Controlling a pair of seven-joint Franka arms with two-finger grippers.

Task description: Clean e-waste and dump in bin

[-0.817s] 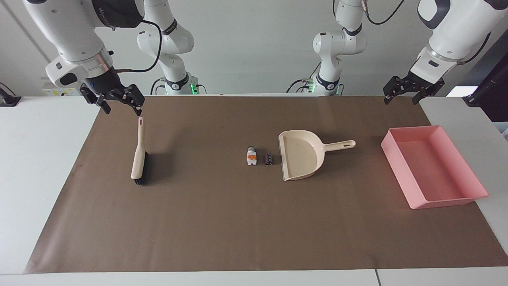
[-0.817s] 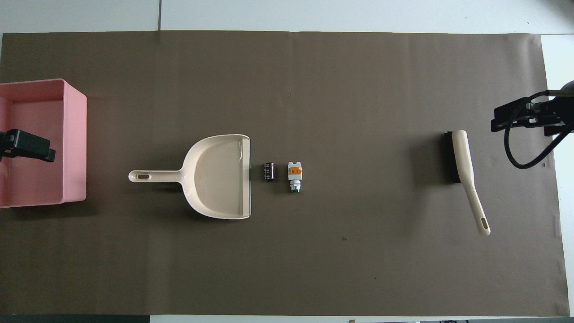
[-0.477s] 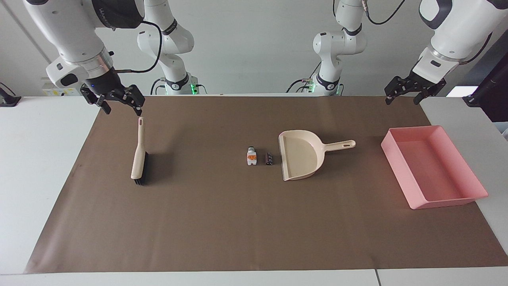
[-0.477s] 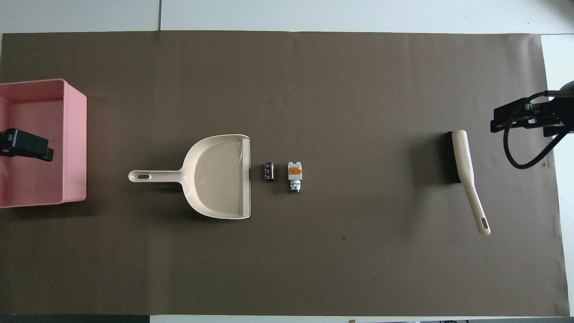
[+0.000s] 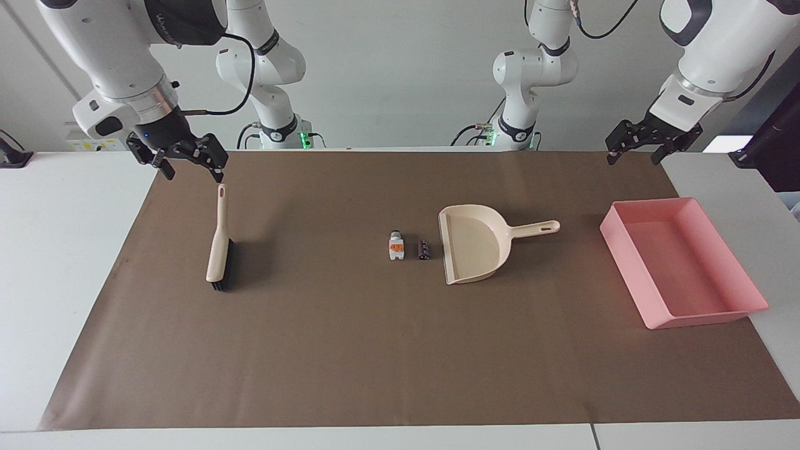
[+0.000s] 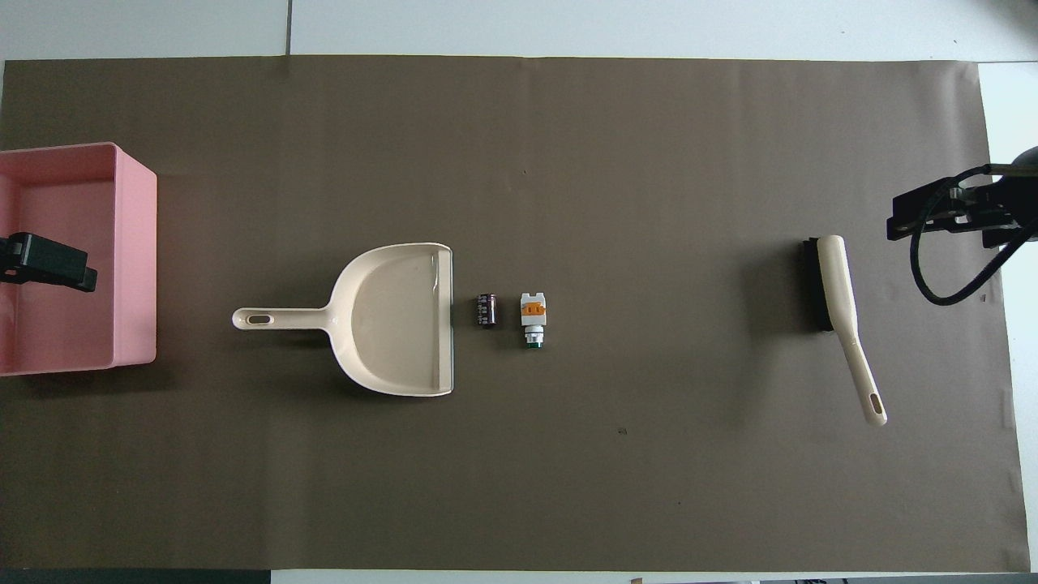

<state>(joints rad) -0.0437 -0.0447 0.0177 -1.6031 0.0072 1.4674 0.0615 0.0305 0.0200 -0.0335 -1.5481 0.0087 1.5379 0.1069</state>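
while both bits of e-waste, white block (image 5: 396, 245) and dark cylinder (image 5: 424, 249), lie mid-frame on the surface beside the beige dustpan (image 5: 473, 251), nothing is swept; the pink plastic bin (image 5: 744, 265) at frame right holds nothing; left gripper (image 5: 645, 147) and right gripper (image 5: 185, 160) hover open, holding nothing.

Little lettering is showing anywhere. White letters are running along the dark band on the right arm's upper link (image 5: 178, 19), possibly a maker's name, but only partly showing and not legible. The white block (image 5: 396, 245) is carrying an orange mark, with no characters readable on it.
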